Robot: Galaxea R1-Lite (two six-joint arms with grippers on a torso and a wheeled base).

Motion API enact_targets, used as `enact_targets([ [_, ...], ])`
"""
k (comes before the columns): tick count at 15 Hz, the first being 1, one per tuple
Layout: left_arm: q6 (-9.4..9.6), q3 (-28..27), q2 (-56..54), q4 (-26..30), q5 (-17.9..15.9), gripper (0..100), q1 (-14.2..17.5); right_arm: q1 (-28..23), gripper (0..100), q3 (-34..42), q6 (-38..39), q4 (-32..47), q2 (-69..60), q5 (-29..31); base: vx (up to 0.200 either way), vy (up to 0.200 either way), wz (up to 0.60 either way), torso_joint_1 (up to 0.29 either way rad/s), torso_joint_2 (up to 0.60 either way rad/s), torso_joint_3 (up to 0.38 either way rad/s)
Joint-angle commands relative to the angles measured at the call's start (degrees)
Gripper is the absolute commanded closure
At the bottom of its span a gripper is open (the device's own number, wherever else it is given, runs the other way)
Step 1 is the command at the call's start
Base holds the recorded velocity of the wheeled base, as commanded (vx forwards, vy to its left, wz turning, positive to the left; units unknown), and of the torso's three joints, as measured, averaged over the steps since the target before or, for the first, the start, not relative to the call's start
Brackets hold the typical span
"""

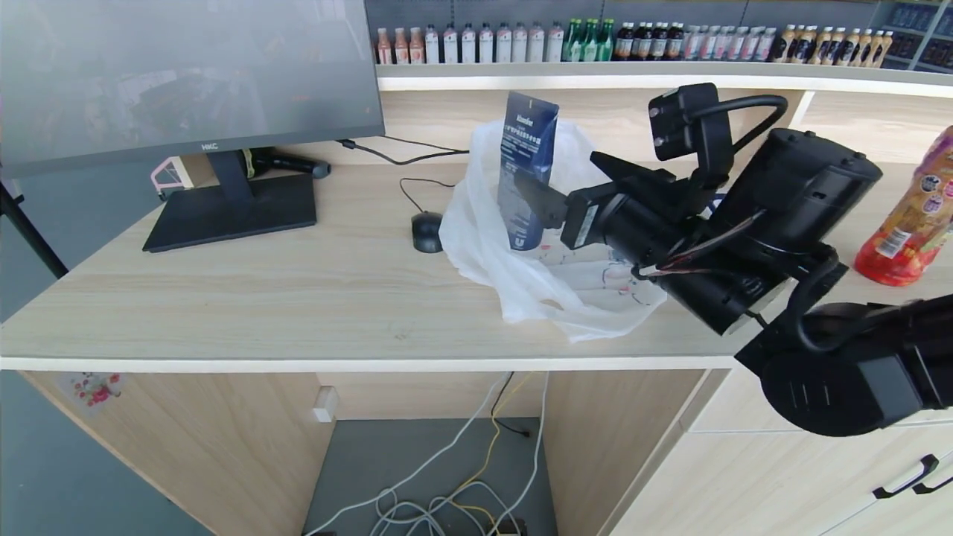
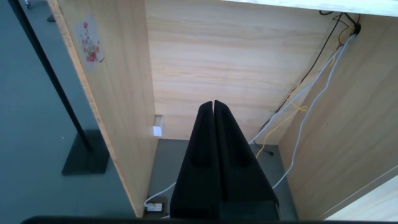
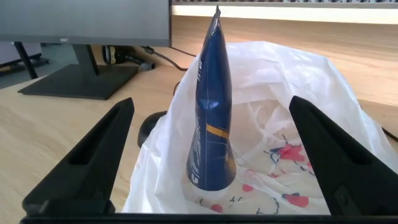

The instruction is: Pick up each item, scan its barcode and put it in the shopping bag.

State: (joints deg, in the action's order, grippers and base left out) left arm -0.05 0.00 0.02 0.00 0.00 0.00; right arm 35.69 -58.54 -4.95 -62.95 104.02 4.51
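My right pincer (image 3: 211, 106) is spread wide, one finger on each side of the pouch (image 1: 527, 156) and touching neither face of it as far as I can see from the wrist view. The pouch stands upright inside the bag (image 1: 476, 246), its bulged base down in the folds and its flat sealed top sticking out above the rim, on the counter (image 1: 298, 290) just beside the mouse (image 1: 426, 231). I judge the pouch to be soft film with a liquid or gel fill: light at the top, heavier at the base, slick on the faces, and likely to buckle or slide if squeezed at the belly. If I must take it again I would pinch across the flat upper part below the seal, where the film is stiffest. The bag is thin and limp, and it can catch on a finger and drag along, so I would back out straight and slowly. My left pincer (image 2: 214, 106) is pressed together with nothing in it, hanging low in front of the counter's open underside. The bottle (image 1: 912, 216) sits on the counter well to the right of the bag, outside it; I expect hard plastic with a glossy label, round and ready to roll or slip, so a grip across the middle of the body looks safest
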Motion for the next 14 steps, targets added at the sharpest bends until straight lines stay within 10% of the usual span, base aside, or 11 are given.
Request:
enact_targets([
  [1, -0.04, 0.00, -0.02, 0.00, 0.00, 100, 0.00, 1.92, 0, 7.91, 0.03, -3.49, -7.87, 1.20, 0.000, 0.000, 0.00, 0.000, 0.00, 0.000],
  [8, -0.04, 0.00, -0.02, 0.00, 0.00, 100, 0.00, 2.36, 0, 33.67, 0.91, -11.40, -22.72, 1.91, 0.000, 0.000, 0.00, 0.000, 0.00, 0.000],
  [14, -0.21, 0.00, -0.02, 0.00, 0.00, 100, 0.00, 1.57, 0, 33.23, 1.79, -12.19, -22.90, 1.47, 0.000, 0.000, 0.00, 0.000, 0.00, 0.000],
])
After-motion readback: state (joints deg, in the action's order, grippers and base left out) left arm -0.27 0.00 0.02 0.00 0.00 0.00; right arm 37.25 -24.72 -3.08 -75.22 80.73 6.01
